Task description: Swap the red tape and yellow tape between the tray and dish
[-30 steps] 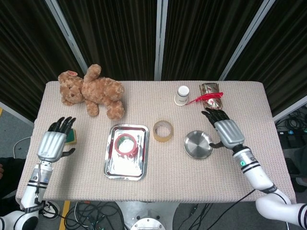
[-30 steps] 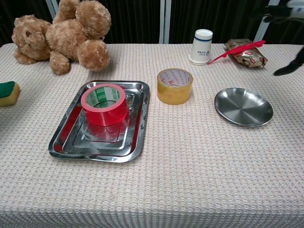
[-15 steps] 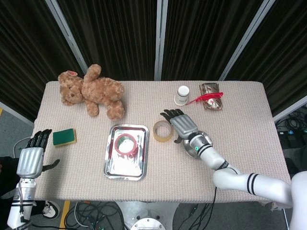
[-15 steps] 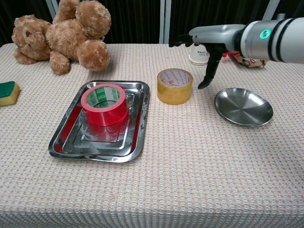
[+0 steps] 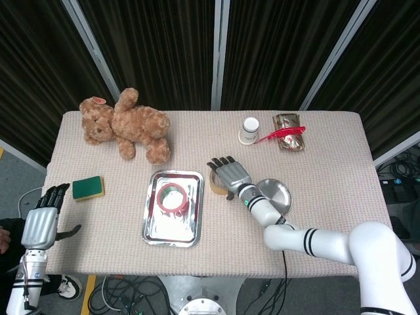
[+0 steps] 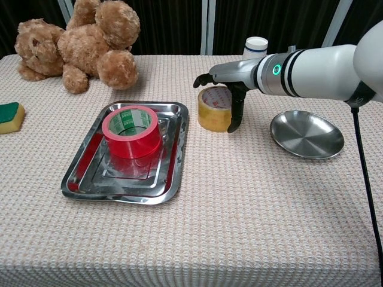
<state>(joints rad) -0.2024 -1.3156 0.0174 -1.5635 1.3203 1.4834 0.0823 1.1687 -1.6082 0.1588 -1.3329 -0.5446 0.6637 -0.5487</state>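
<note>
Under the right hand [image 6: 230, 81], spread flat with the thumb down its near side, the yellow tape [image 6: 213, 110] stands mid-tabletop, ungripped. Bare cloth separates it from the tray [image 6: 90, 179], holding the red tape [image 6: 131, 131], and the dish [image 6: 307, 134]. Off the left edge, the left hand [image 5: 43, 220] hangs open.

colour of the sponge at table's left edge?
Green top, yellow body on the sponge; chest view shows it best.

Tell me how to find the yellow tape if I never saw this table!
Start at the shiny metal tray in the middle of the table. Just to its right, on the bare cloth, stands the yellow tape, with the right hand hovering over it. The only other roll, the red tape, sits inside the tray.
</note>
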